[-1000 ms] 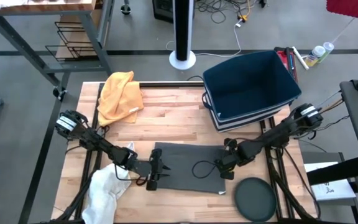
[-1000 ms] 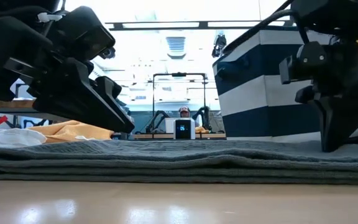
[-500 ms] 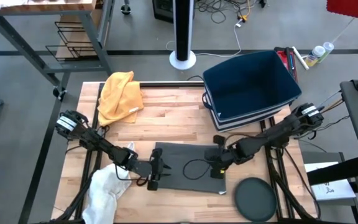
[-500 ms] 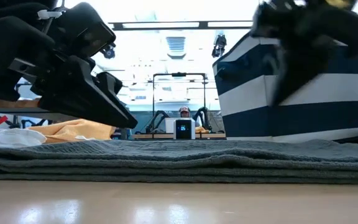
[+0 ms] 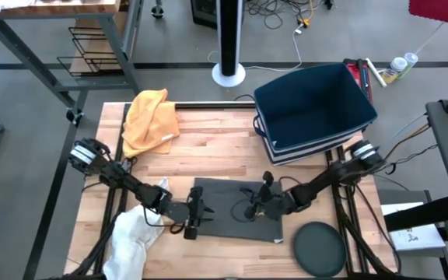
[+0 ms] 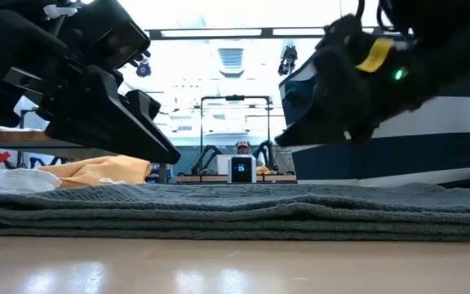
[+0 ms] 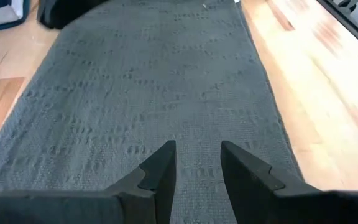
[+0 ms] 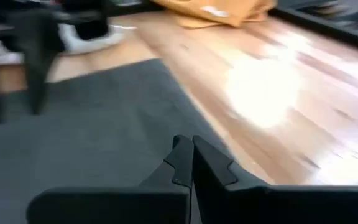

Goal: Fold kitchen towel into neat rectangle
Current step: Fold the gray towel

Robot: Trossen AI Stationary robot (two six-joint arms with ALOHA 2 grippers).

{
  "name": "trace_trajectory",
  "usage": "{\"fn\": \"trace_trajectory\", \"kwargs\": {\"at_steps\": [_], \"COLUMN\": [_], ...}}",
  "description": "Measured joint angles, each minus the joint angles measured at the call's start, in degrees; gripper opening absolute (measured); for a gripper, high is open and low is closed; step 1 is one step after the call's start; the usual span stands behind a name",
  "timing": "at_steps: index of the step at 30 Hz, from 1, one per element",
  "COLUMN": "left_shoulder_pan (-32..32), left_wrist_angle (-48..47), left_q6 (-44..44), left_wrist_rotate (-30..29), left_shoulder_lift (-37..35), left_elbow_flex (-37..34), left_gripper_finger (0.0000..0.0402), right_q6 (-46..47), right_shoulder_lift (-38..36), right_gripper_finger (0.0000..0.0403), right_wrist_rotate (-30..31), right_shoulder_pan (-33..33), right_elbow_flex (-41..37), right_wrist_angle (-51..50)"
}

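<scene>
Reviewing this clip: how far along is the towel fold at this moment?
Done: the grey towel already lies flat on the table as a layered rectangle. In hand: nothing gripped; the left tool sits open over its left end, the right tool shut above its middle. Left: probably smoothing or one more fold.

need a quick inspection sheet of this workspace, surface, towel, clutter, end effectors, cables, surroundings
surface: wooden table, bare toward the back.
job's things: grey towel lying flat, folded in layers, near the front edge.
clutter: orange cloth, white cloth, navy bin, dark round disc.
end effectors: left end effector open at the towel's left edge; right end effector shut over the towel.
cables: thin black cable looped on the right arm.
surroundings: fan stand, metal rack.
</scene>
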Motion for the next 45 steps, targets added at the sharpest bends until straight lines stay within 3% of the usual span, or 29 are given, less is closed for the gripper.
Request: {"fn": "trace_trajectory", "kwargs": {"at_steps": [6,16,22,29,33,39,45], "left_shoulder_pan": [0.0,0.1,0.2,0.1,0.1,0.3,2.6], "left_wrist_angle": [0.1,0.1,0.0,-1.1,-3.6,-8.7,-9.8], "left_q6": [-0.2,-0.2,-0.2,0.0,0.3,0.1,-1.3], "left_wrist_rotate": [-0.2,-0.4,-0.3,-0.3,-0.3,-3.9,-4.4], "left_shoulder_lift": [0.0,0.0,0.0,-0.2,-2.0,-4.3,-3.3], "left_elbow_flex": [-0.1,-0.1,-0.1,-0.1,-0.1,-0.1,-1.0], "left_gripper_finger": [0.0119,0.0119,0.0119,0.0119,0.0119,0.0119,0.0119], "right_q6": [2.0,10.6,15.0,-3.9,-4.0,5.0,-0.1], "right_shoulder_lift": [7.4,14.5,18.3,12.0,13.4,17.5,16.6], "right_gripper_finger": [0.0000,0.0000,0.0000,0.0000,0.0000,0.0000,0.0000], "right_wrist_rotate": [10.3,9.2,12.6,5.4,2.4,1.4,-0.4], "right_shoulder_pan": [0.0,-2.4,-3.1,-3.3,-5.1,-6.4,-6.1], "right_elbow_flex": [0.6,0.7,1.4,5.0,7.2,10.5,12.5], "right_wrist_angle": [9.1,12.4,14.0,17.8,11.8,2.8,1.7]}}
